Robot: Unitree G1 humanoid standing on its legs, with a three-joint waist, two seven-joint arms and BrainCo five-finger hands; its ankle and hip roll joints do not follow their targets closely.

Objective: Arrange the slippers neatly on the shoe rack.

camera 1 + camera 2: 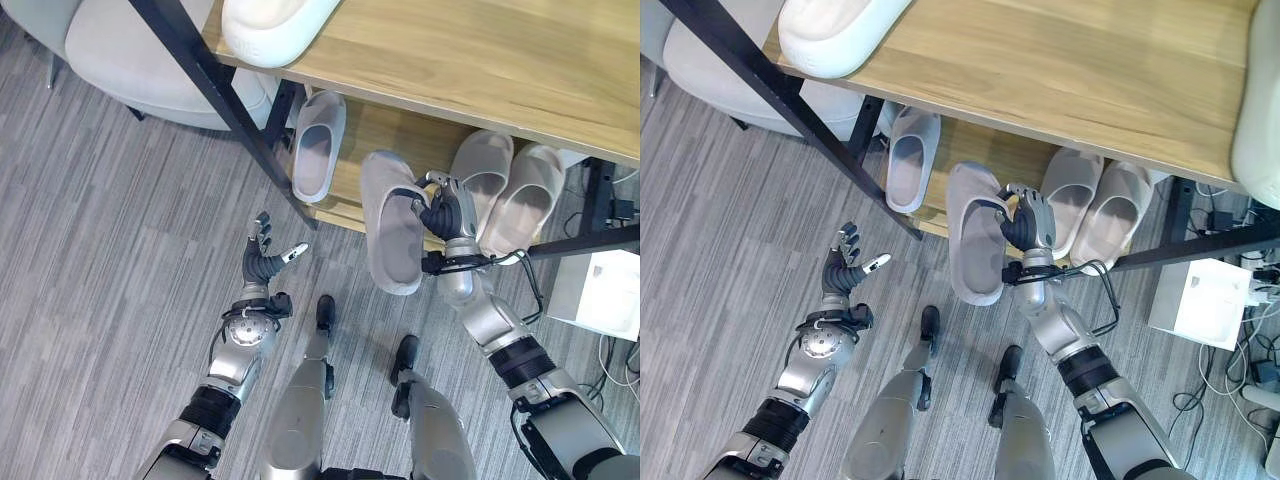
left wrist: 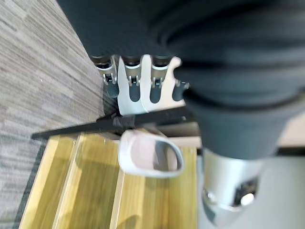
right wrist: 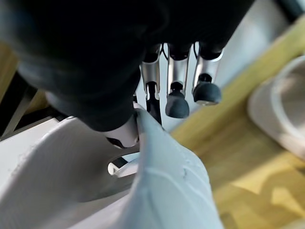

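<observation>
Observed the shoe rack, wooden shelves on a black frame, taken as landmark. Noted right hand at the front edge of the lower shelf, thumb and fingers pinched on the strap of a grey slipper. Found that slipper held sole-down, toe end over the lower shelf's front edge, heel end hanging out over the grey floor in front of the rack. Confirmed the grip in the right wrist view, thumb pressed against the strap edge. Recorded a pair of beige slippers side by side on the lower shelf, just beside the held slipper. Recorded a single grey slipper on the same shelf, nearer the rack's black leg. Found left hand over the floor in front of the rack, fingers spread and relaxed, holding nothing. Noted a white slipper on the top shelf.
</observation>
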